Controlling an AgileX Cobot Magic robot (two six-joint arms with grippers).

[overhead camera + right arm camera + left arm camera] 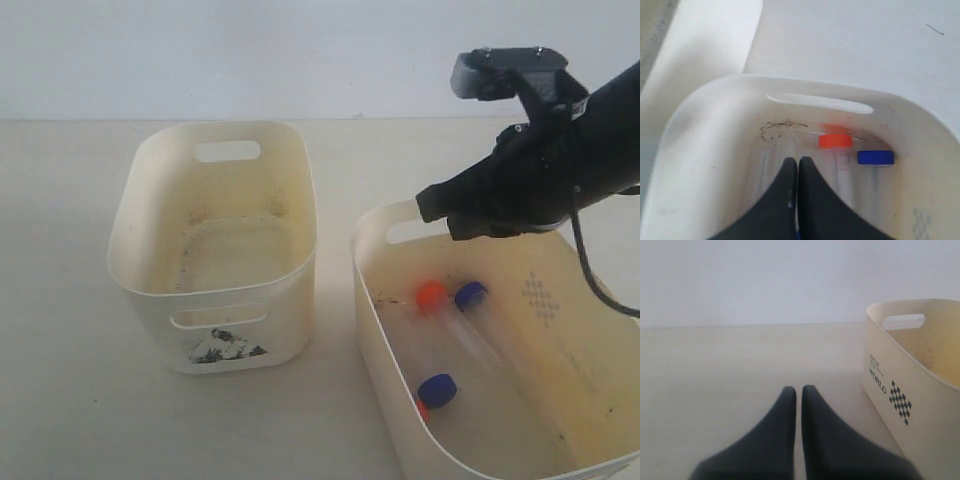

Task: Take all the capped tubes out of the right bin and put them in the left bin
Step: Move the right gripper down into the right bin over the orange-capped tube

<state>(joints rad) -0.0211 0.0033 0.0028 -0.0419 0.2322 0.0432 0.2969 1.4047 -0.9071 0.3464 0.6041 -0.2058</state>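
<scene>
Pale worktop. Right hand pressed together over right bin; capped tubes at 6 o'clock, left bin at 9 o'clock. Left hand pressed together too.

quick count: saw 2 cream tubs, left bin + right bin. capped tubes: 4 total, 2 had orange-red caps, 2 had blue caps
</scene>
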